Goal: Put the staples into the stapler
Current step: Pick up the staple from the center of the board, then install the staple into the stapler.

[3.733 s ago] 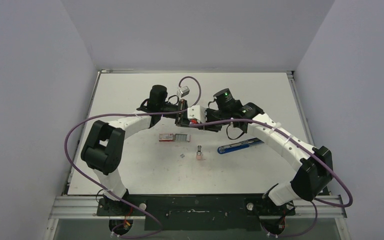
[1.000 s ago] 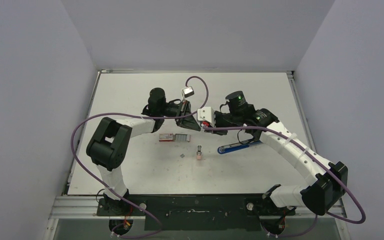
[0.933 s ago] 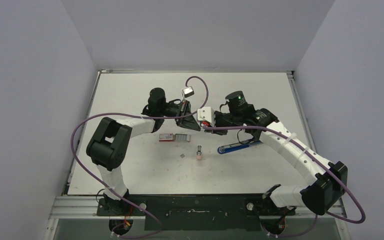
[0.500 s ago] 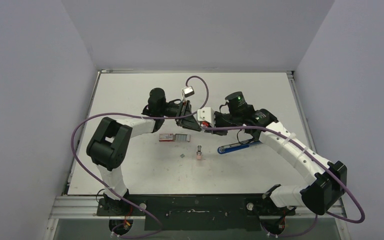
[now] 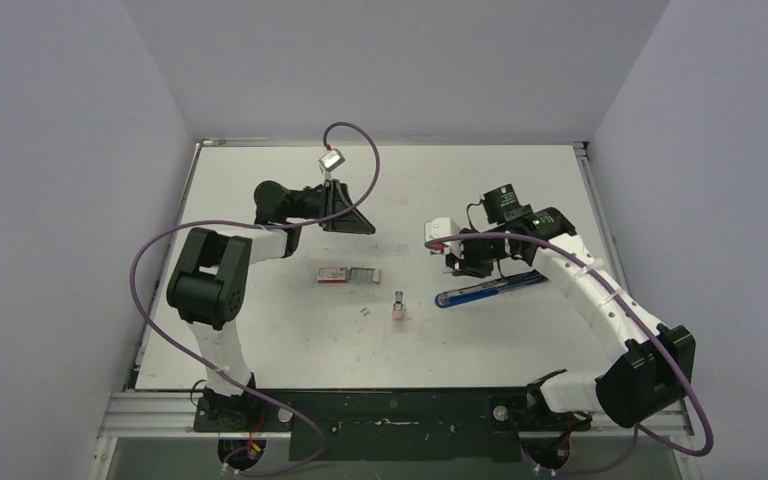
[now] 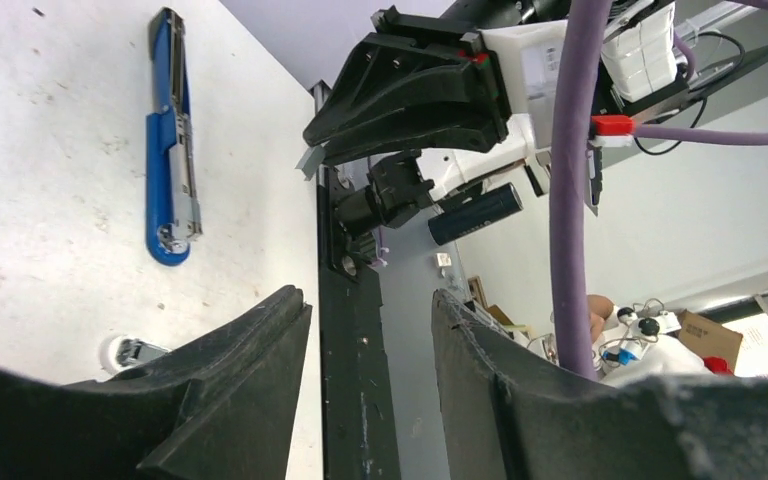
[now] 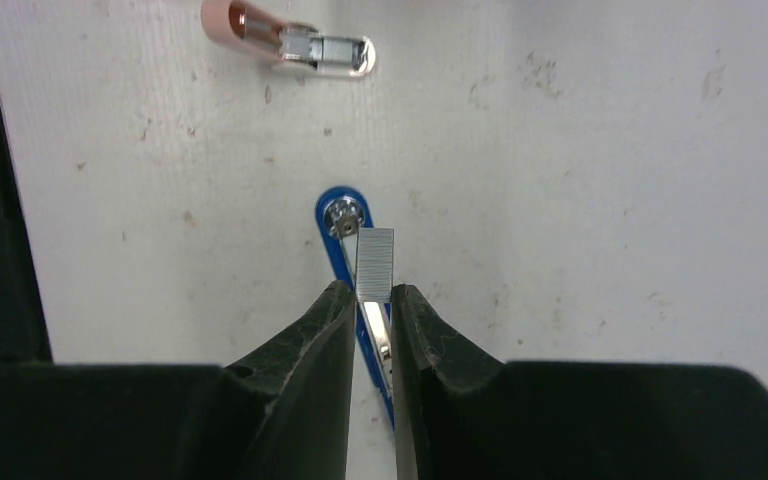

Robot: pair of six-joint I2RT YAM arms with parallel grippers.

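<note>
the left gripper (image 6: 370,315) hangs over the middle of the table (image 5: 260,340), fingers spread and empty. towards the middle lie the red-and-white box (image 5: 332,274) and spare staples (image 5: 365,273), then a small pink block (image 5: 398,312). right of these lies the blue stapler (image 5: 480,290). just above its front end the right gripper (image 7: 370,300) pinches a staple strip (image 7: 376,262) by its flat sides. the strip looks light and stiff, but likely to snap apart, so a gentle side hold suits it.
</note>
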